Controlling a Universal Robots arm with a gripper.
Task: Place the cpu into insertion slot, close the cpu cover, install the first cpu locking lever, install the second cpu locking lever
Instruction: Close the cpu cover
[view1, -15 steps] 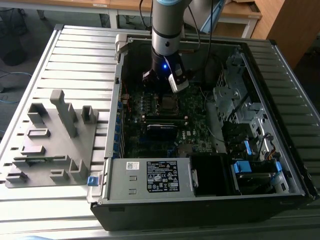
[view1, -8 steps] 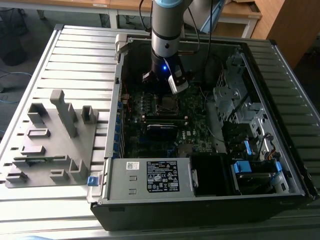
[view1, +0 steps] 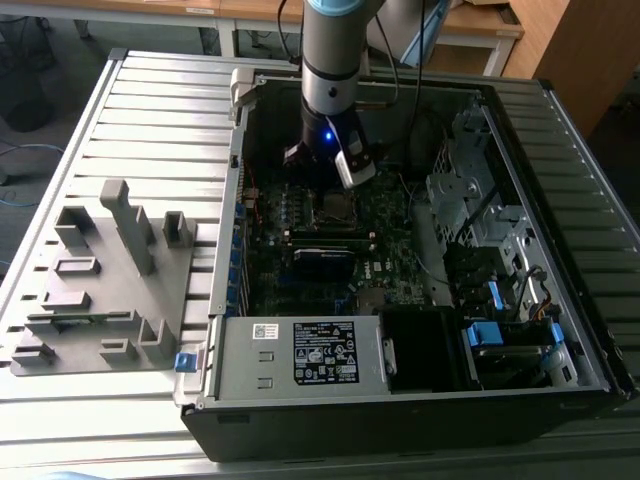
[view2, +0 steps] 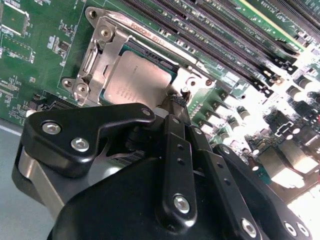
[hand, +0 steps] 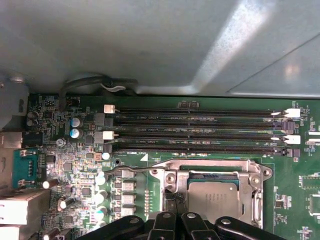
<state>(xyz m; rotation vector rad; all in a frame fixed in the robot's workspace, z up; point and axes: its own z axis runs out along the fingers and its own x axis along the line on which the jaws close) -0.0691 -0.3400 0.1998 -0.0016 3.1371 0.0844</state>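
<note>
The cpu (view2: 134, 80) lies flat in the insertion slot (hand: 252, 202), its dull metal face up. The silvery cpu cover (view2: 102, 47) is folded down around it, and its frame edge (hand: 215, 166) also shows in the first wrist view. My gripper (view2: 176, 102) is shut, its black fingertips together at one corner of the socket and touching a small metal lever end (view2: 183, 91). A thin locking lever rod (hand: 132, 170) runs out sideways from that corner, just ahead of the gripper (hand: 173, 201). In the exterior view the gripper (view1: 330, 193) hangs straight over the socket (view1: 336, 208) inside the open case.
Long black memory slots (hand: 200, 132) run beside the socket, and capacitors (hand: 75, 127) stand near the board's edge. The case's metal wall (hand: 150, 45) rises close behind. A power supply box (view1: 300, 355) and drive bays (view1: 490, 330) fill the case's front. A grey fixture (view1: 100, 280) sits outside, on the exterior view's left.
</note>
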